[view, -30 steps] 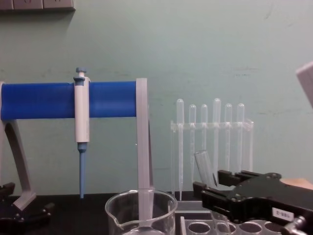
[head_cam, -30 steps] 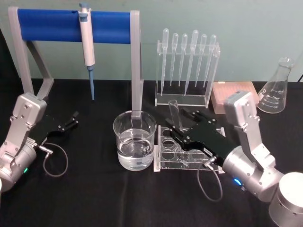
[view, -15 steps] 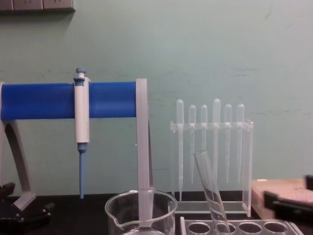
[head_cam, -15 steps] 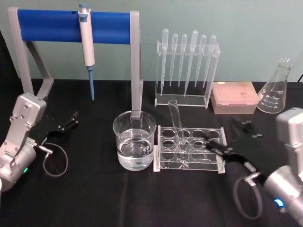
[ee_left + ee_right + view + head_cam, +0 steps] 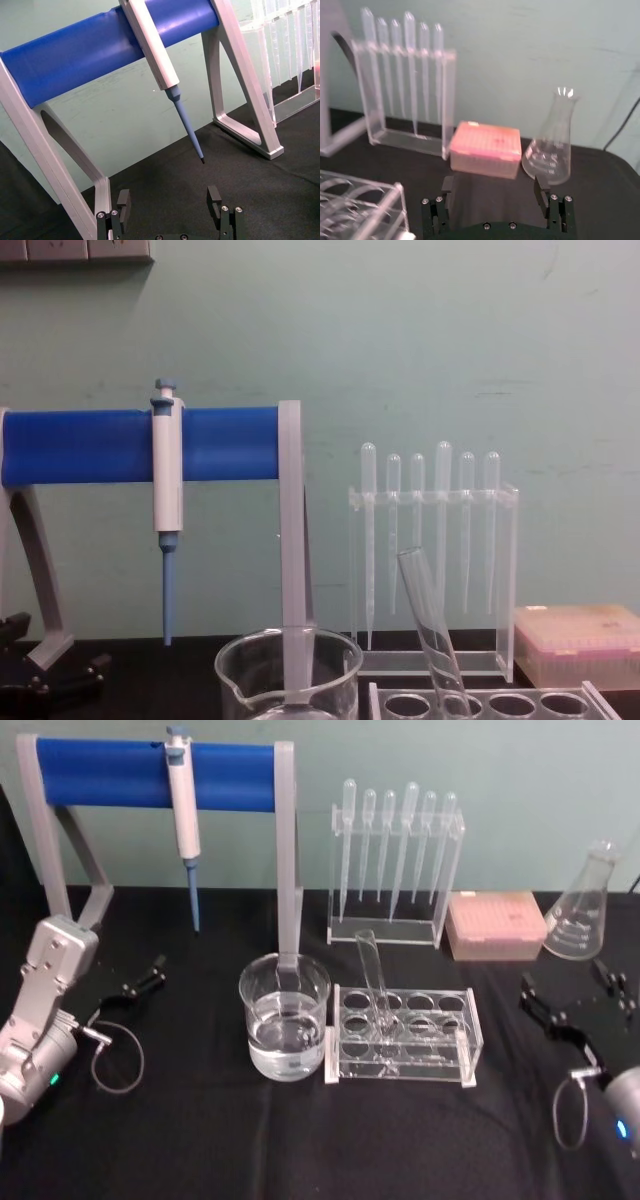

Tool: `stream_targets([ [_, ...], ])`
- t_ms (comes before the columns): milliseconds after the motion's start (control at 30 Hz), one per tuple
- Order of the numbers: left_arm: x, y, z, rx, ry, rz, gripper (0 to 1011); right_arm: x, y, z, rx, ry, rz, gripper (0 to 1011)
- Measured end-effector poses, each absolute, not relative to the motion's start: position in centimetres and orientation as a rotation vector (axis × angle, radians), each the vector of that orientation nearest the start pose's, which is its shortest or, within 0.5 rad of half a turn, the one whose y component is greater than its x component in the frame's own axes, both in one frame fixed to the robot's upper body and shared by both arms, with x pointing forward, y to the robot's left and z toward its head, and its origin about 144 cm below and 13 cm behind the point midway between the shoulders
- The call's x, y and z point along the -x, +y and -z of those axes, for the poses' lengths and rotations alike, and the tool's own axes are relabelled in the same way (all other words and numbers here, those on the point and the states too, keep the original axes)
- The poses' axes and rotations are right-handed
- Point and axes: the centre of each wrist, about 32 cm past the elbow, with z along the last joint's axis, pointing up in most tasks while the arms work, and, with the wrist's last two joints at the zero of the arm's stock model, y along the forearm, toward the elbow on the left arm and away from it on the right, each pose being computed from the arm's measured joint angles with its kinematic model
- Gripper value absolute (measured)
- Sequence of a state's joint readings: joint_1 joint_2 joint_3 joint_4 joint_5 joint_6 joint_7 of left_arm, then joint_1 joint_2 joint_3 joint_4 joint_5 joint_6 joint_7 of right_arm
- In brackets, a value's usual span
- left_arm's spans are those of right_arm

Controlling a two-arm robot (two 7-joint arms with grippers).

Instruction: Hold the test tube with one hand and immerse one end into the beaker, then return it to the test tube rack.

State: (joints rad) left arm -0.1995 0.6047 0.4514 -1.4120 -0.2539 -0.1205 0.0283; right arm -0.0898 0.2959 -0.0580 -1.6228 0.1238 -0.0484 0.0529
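Observation:
The test tube (image 5: 372,978) leans in the clear rack (image 5: 455,1065), its open rim tilted toward the back left; in the chest view the test tube (image 5: 428,633) rises out of a rack hole. The beaker (image 5: 285,1016), part filled with clear liquid, stands just left of the rack, and its rim shows in the chest view as the beaker (image 5: 288,668). My right gripper (image 5: 562,974) is still moving, open, near the table's right edge, well clear of the rack; the right gripper (image 5: 493,187) holds nothing. My left gripper (image 5: 146,976) sits parked and open at the left, as the left gripper (image 5: 168,199) shows.
A blue-barred stand (image 5: 150,775) holds a white-and-blue pipettor (image 5: 183,815) at the back left. A pipette rack (image 5: 395,870), a pink tip box (image 5: 497,925) and a conical flask (image 5: 585,905) line the back right. A black cloth covers the table.
My right gripper has let go of the test tube and drawn back to the right, away from the rack. The tube stays leaning in the rack. The left arm has not moved.

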Motion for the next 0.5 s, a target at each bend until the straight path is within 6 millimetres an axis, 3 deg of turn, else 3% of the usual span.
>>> stream_targets([
  [167,-48.9,31.0,-114.0,-0.304,-0.285,-1.248,1000,-43.6,-29.0,-111.7,0.166,-0.098,1.445,1002],
  [500,-48.9,31.0,-114.0,-0.304,-0.285,-1.248,1000,-43.9,-28.5,-111.4,0.161,-0.101,1.397,1002],
])
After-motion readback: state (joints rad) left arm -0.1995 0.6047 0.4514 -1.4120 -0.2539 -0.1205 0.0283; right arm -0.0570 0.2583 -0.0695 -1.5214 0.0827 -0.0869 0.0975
